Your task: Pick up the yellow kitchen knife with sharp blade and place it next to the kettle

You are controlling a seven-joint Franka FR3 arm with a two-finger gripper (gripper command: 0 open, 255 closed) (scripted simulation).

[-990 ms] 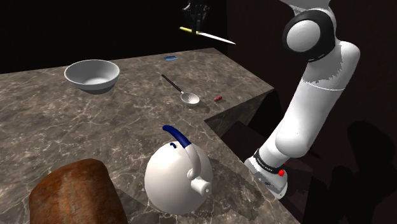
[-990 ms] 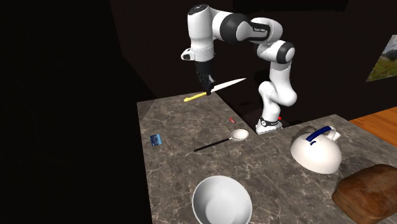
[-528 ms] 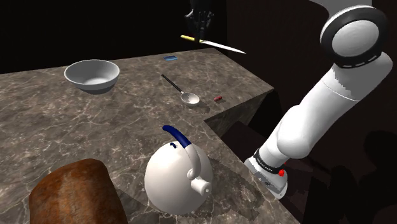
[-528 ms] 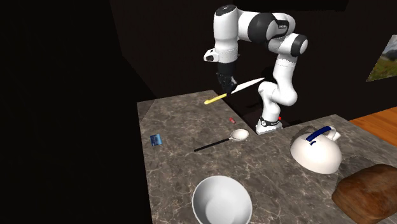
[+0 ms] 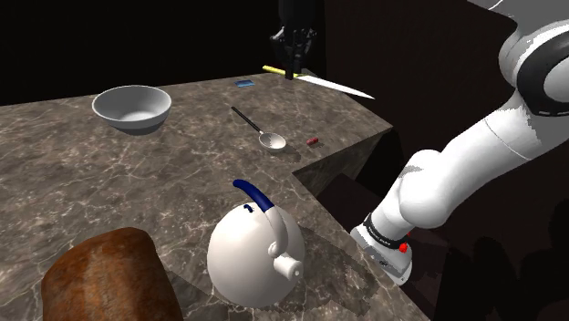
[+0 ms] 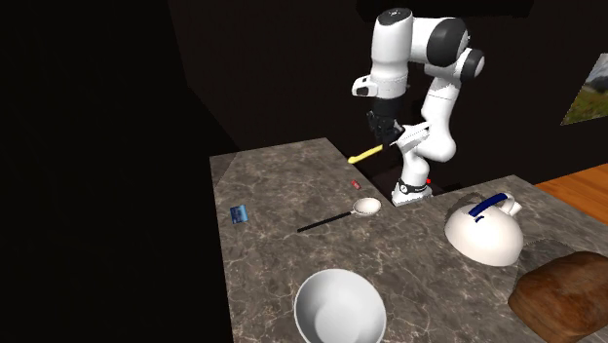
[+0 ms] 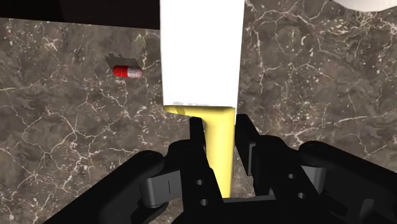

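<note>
The knife [image 5: 319, 82] has a yellow handle and a pale blade, and it hangs level in the air above the far end of the marble counter. My black gripper [image 5: 294, 64] is shut on its yellow handle [image 7: 218, 149], close to where the white blade [image 7: 201, 51] begins. From the second exterior view the gripper [image 6: 387, 136] holds the knife [image 6: 368, 154] high over the counter's far edge. The white kettle [image 5: 255, 251] with a blue handle stands at the near end of the counter, far from the gripper; it is the same kettle [image 6: 484, 229] at the second exterior view's right.
A white bowl [image 5: 133, 108], a dark-handled spoon [image 5: 259, 128], a small blue card [image 5: 243, 83] and a red-and-white capsule [image 5: 312, 140] lie on the counter [image 5: 109, 173]. A brown loaf [image 5: 109, 278] sits beside the kettle. The counter has a notched edge near the arm's stand.
The arm has swung toward the shoulder view's right, carrying the knife along over the counter's far end. The grip on the handle is unchanged.
</note>
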